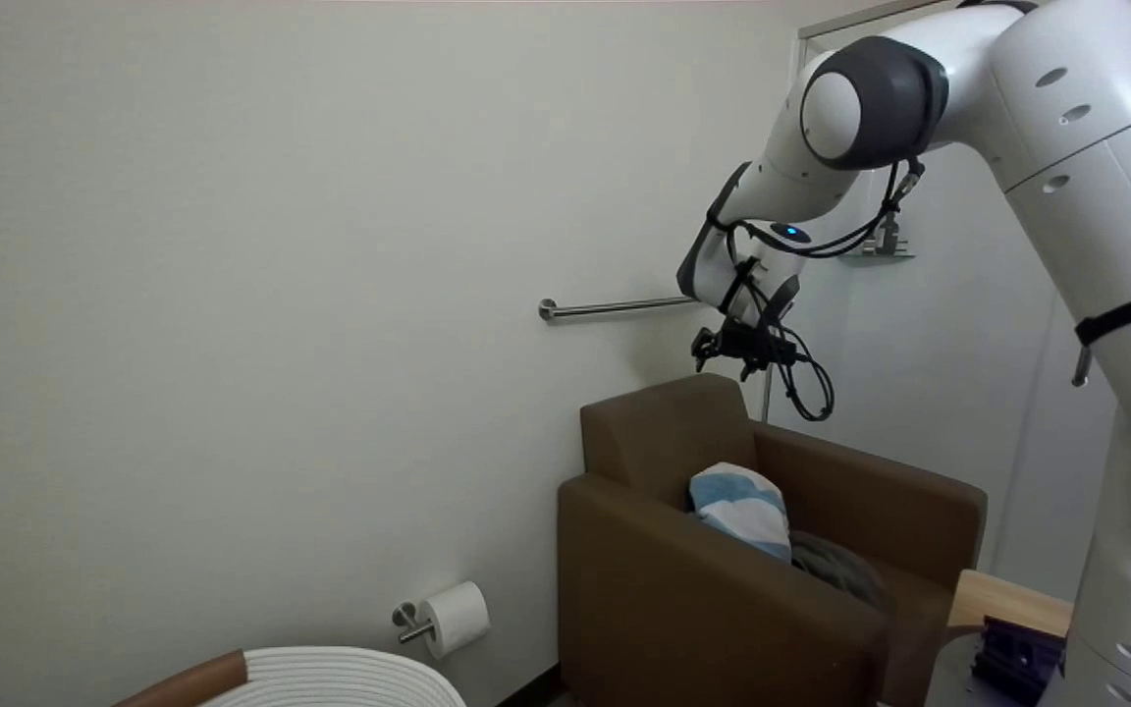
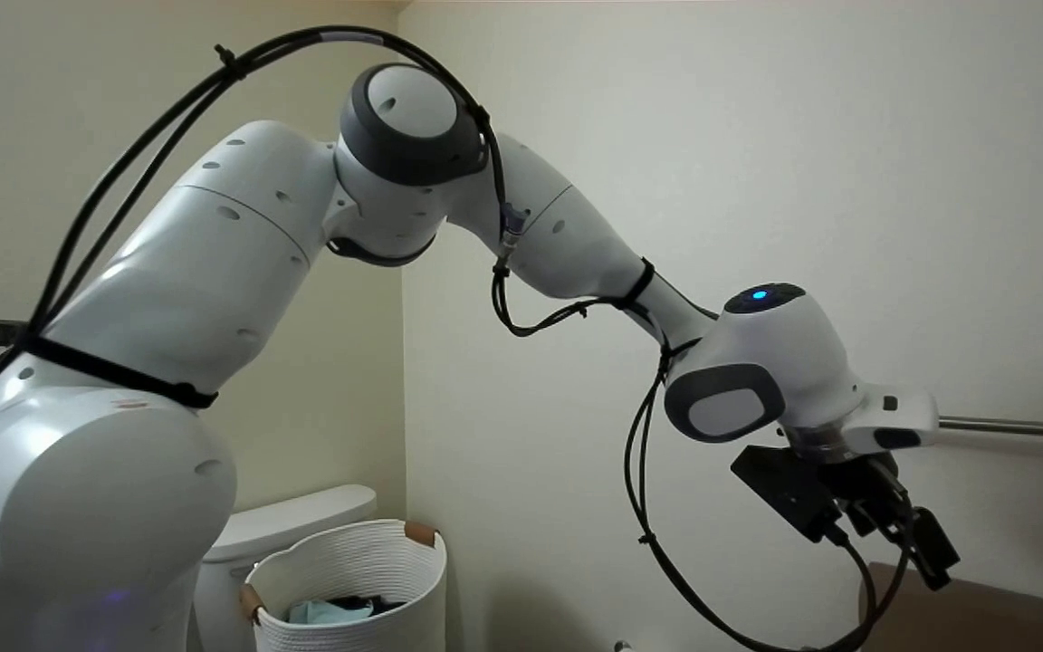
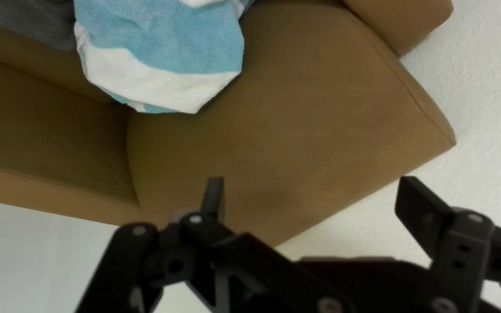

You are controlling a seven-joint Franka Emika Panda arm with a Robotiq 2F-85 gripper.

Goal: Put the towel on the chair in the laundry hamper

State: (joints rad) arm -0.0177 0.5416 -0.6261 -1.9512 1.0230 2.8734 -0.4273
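Blue-and-white towel lies below the wide-spread gripper, well apart, perhaps not directly beneath.

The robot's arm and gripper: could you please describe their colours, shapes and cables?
The arm is white and rounded, with dark grey joint covers and a small blue light. Black straps hold black cables along it. The gripper is black, with angular, blocky fingers and pale round screw heads.

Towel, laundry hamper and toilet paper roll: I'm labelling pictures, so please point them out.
Towel (image 3: 159,48), in the wrist view: its broad light-blue stripe.
Laundry hamper (image 2: 363,563), in an exterior view: its white inner wall.
Toilet paper roll (image 1: 459,619), in an exterior view: its curved paper side.
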